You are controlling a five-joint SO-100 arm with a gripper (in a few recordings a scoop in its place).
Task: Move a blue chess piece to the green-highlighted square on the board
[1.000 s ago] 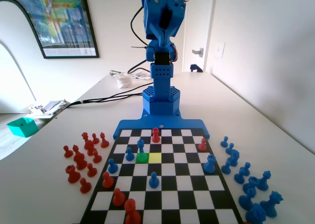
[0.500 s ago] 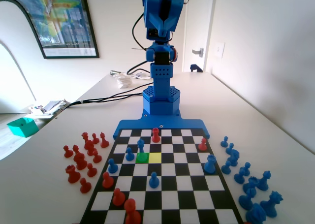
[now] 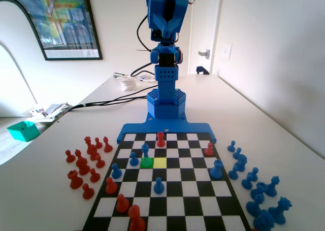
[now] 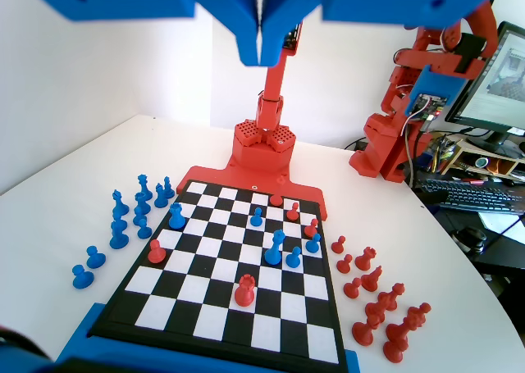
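The slim blue chess piece [image 3: 145,150] stands on the board [image 3: 189,194], on the square just behind the green-highlighted square [image 3: 147,162], nearer the arm. In the wrist view the same blue chess piece [image 4: 275,248] stands near the middle of the board [image 4: 205,293]. My gripper [image 4: 261,57] hangs high by the board's edge on my base's side. Its jaws are pressed together with nothing between them. In the fixed view the blue arm [image 3: 165,23] is folded up high over its base, far from every piece.
A pale yellow square [image 3: 160,162] lies right of the green one. Blue pawns [image 3: 133,159] [image 3: 159,185] and red pieces [image 3: 161,139] [image 3: 111,185] stand on the board. Spare red pieces [image 3: 84,165] crowd the table at left, and spare blue ones [image 3: 254,185] at right.
The arm's upper part has risen slightly since a second ago and has held still over the last half second. No piece has moved.
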